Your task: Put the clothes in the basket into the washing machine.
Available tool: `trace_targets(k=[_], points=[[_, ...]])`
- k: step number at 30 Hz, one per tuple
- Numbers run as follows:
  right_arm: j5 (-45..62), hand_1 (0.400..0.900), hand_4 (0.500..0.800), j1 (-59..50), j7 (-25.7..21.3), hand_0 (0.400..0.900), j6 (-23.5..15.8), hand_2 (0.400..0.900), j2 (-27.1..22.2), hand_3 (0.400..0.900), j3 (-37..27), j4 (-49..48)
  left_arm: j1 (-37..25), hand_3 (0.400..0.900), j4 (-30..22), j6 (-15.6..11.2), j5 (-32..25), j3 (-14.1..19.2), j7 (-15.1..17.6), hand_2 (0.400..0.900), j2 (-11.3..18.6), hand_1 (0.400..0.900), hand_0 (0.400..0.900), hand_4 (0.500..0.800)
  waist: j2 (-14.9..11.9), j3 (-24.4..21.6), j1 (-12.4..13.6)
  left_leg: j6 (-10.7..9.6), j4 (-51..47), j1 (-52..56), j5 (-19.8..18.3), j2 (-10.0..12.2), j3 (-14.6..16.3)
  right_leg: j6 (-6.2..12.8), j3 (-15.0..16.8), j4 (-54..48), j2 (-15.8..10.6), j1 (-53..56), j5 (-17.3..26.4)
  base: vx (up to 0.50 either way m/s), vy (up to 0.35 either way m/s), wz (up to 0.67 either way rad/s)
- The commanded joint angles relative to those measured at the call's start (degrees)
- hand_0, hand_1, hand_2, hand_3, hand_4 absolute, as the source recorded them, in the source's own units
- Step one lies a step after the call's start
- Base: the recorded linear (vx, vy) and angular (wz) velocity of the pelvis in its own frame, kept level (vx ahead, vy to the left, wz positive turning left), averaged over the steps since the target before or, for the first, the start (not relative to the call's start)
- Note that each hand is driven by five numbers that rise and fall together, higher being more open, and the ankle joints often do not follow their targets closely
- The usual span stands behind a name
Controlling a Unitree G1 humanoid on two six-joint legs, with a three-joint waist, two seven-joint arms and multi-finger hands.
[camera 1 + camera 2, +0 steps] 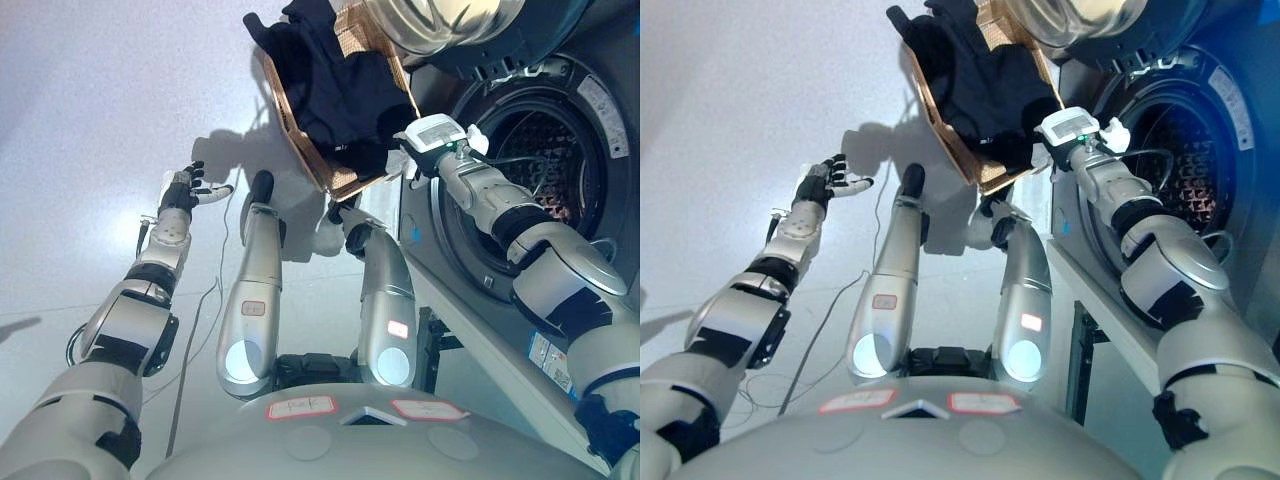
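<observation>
Clothes (335,85), dark and crumpled, fill the woven basket (300,150) beside our washing machine (560,150). Our left hand (190,190) hangs relaxed, empty; whether our right hand (400,160) grips the basket's edge, we cannot tell.

silver-grey arms with black bands at the joints; the left hand (188,190) is dark with a white thumb, and the right hand (400,160) shows a large white plate over its back.
</observation>
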Motion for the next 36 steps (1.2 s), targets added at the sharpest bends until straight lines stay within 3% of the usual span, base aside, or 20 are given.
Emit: trace_targets(k=[1,8,15,25,31,33,35,36], points=[[-3.47,0.900,0.800,-0.95,-3.59,0.900,2.98,0.900,-4.90,0.900,2.72,3.22,2.82,0.900,-0.08,-2.78,-2.13,0.88,2.22,0.900,-1.34,0.900,0.900,0.800,4.66,-3.91,-0.36,-1.36,-5.69,-0.04,2.02,1.19,1.63,3.34,2.03,9.40,1.09,0.17,-9.90,-0.02,-0.070,0.10],[-8.43,0.900,0.800,-3.06,-6.23,0.900,6.43,0.900,-7.94,0.900,3.35,8.23,2.69,0.900,-0.96,-3.99,-5.39,1.34,3.82,0.900,-1.62,0.900,0.900,0.800,6.40,-2.87,-0.58,-1.85,-4.14,-5.15,2.98,1.45,0.74,3.26,1.51,12.71,1.27,-4.66,-11.29,-0.03,-0.052,-0.01],[-8.56,0.900,0.800,-6.40,-8.80,0.900,9.17,0.900,-10.95,0.900,2.38,12.79,3.20,0.900,-3.32,-4.85,-7.73,1.12,5.67,0.900,-2.68,0.900,0.900,0.800,7.91,-1.77,-0.74,-1.45,1.03,-10.60,1.44,0.58,0.53,3.09,2.46,18.78,0.19,-10.16,-14.14,-0.01,-0.006,0.04],[-8.10,0.900,0.800,-8.24,-10.35,0.900,10.18,0.900,-14.94,0.900,2.88,14.85,6.24,0.900,-8.00,-6.03,-9.89,1.78,7.06,0.900,-2.11,0.900,0.900,0.800,8.74,-2.13,-0.44,-0.61,14.57,-20.39,-3.50,-1.86,2.18,1.02,5.42,30.04,-0.78,-19.62,-18.82,0.00,0.025,-0.05],[-8.98,0.900,0.800,-12.50,-9.43,0.900,10.17,0.900,-17.82,0.900,6.64,7.33,8.31,0.900,-8.15,-5.65,-10.79,2.94,8.17,0.900,-1.80,0.900,0.900,0.800,7.56,-2.90,-1.66,-0.37,18.21,-23.84,-4.83,-2.31,3.40,0.24,6.67,33.02,-0.27,-23.37,-19.32,0.00,0.030,-0.13],[-7.64,0.900,0.800,-12.87,-8.15,0.900,10.24,0.900,-18.81,0.900,6.16,7.12,9.46,0.900,-8.64,-5.88,-11.77,3.10,8.08,0.900,-2.21,0.900,0.900,0.800,7.50,-3.31,-1.94,-0.38,18.57,-24.50,-4.91,-2.33,3.54,0.12,6.74,33.03,-0.14,-23.88,-19.25,-0.01,0.020,-0.07],[-7.17,0.900,0.800,-10.67,-10.07,0.900,10.52,0.900,-19.93,0.900,4.86,9.38,11.73,0.900,-9.80,-6.60,-12.28,3.76,8.24,0.900,-2.96,0.900,0.900,0.800,7.70,-3.88,-1.95,-0.24,18.57,-25.00,-4.82,-2.22,3.72,0.17,6.76,32.70,-0.21,-24.15,-19.03,0.00,0.015,-0.04],[-7.12,0.869,0.781,-10.38,-10.82,0.869,10.45,0.869,-20.10,0.869,4.62,10.57,12.18,0.900,-10.28,-6.81,-12.05,3.74,8.28,0.900,-2.85,0.900,0.900,0.800,7.75,-4.34,-1.71,-0.22,18.49,-25.03,-4.76,-2.34,3.71,0.22,6.81,32.53,-0.13,-24.28,-18.91,0.00,0.000,0.00]])
